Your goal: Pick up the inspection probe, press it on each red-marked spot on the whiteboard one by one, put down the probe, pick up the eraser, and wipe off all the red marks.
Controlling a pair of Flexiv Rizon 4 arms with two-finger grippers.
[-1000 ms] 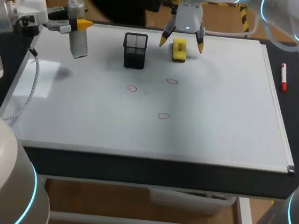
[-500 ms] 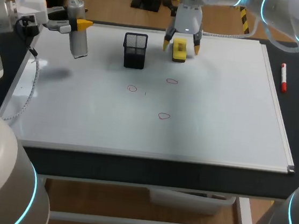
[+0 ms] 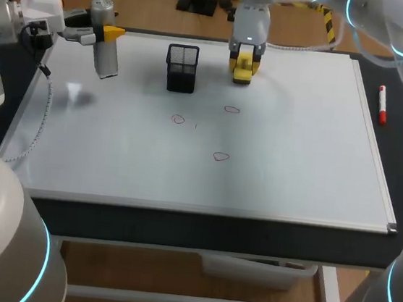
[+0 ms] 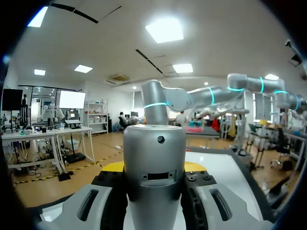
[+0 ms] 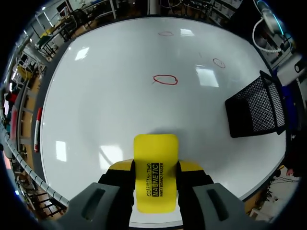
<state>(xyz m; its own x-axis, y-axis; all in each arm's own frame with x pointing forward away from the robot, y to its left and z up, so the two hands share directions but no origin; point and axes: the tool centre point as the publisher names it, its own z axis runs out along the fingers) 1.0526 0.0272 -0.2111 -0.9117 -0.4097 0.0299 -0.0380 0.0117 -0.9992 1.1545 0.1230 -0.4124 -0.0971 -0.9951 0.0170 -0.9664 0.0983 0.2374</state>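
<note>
1. Three red marks [image 3: 220,156] sit on the whiteboard [image 3: 296,147], all on my side of the black mesh cup [image 3: 182,67]. The pointed one is the nearest to me and lies off toward my right arm from the cup. Another mark [image 3: 178,119] is straight in front of the cup. The third mark [image 3: 231,110] is closest to the cup's row.
2. The eraser [image 3: 242,67] lies just beside the cup on my right-arm side. My right gripper [image 3: 244,60] is closed on it, with a finger on each long edge.
3. I judge the grip square enough. I want a low lift that moves away from the cup, so I don't clip its rim.
4. For wiping, I should hold the eraser's face flat, press evenly, and overlap strokes. I should start at the third mark and work toward me.
5. Beyond the cup's other side, my left gripper [image 3: 107,32] clamps the probe [image 3: 106,56] above the board. The probe is not yet put down, so I should keep it out of the wiping path.
</note>
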